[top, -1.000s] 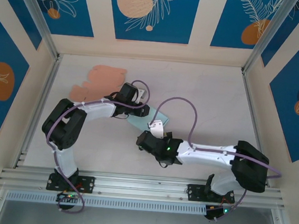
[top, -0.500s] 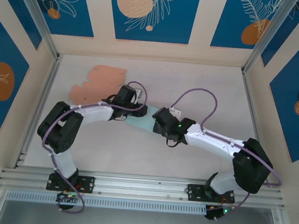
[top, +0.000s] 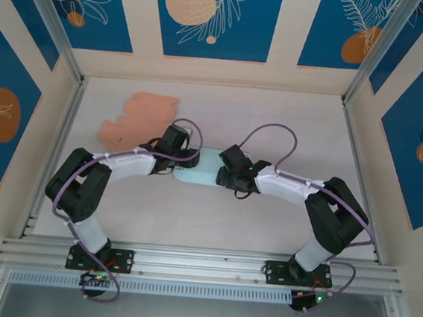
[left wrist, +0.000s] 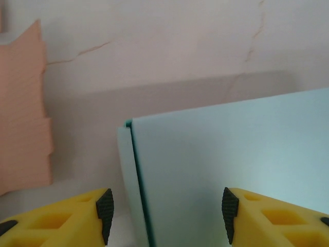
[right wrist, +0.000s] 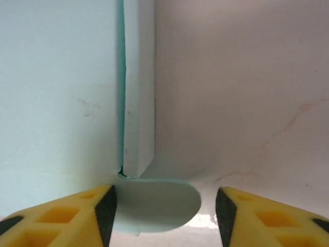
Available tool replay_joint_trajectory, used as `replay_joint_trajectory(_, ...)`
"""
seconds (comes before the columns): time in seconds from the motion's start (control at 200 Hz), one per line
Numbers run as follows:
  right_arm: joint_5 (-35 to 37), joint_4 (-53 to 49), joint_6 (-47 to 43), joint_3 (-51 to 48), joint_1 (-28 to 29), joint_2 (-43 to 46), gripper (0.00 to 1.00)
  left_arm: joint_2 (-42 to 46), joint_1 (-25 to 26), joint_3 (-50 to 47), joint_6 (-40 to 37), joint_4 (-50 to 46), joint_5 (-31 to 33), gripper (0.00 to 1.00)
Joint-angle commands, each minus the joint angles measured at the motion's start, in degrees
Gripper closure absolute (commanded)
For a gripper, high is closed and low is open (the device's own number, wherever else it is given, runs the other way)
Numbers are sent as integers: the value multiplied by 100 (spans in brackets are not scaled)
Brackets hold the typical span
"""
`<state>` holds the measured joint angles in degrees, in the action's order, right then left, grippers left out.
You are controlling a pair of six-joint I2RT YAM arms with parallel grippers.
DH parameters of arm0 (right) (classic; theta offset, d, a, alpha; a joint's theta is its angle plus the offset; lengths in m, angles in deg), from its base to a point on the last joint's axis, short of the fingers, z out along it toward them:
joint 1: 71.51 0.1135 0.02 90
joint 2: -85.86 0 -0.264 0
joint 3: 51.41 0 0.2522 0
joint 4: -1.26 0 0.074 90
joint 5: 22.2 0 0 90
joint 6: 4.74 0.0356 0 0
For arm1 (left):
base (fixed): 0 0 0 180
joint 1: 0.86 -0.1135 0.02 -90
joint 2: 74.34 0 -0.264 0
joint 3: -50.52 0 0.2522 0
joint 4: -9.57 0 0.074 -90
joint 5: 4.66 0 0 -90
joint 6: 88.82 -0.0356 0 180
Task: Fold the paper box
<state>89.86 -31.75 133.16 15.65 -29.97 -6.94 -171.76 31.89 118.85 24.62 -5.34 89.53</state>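
Overhead, the flat pale mint-green paper box (top: 201, 175) is lying on the whitish tabletop (top: 289, 128) between the left end effector (top: 182, 162) and the right end effector (top: 223, 176). At the left wrist, the left end effector (left wrist: 167, 216) is standing part open, gripping nothing, with the box (left wrist: 231, 164) reaching between its fingers. At the right wrist, the right end effector (right wrist: 164, 211) is part open too, with the box's rounded flap (right wrist: 154, 203) lying between its fingers.

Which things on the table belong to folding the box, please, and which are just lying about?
In the job:
box
left end effector and right end effector, both open at the box's edges

Lying about:
peach sheet, flat on the table, apart from the box
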Motion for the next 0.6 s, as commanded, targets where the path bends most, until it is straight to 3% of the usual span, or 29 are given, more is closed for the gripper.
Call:
replay_joint_trajectory(0.0, -303, -15, -190, 102, -50, -213, 47, 135, -1, -137, -95, -350, 445, 41)
replay_joint_trajectory(0.265, -219, -237, -458, 288, 20, -364, 46, -351, -47, -55, -81, -440, 127, 51)
replay_joint_trajectory(0.43, 548, -855, -1024, 746, 302, -95, 35, -526, -136, 181, -225, -673, 122, 55)
replay_joint_trajectory(0.595, 1394, -569, -2062, 698, 901, 210, 26, -800, -241, 368, -406, -717, -172, 56)
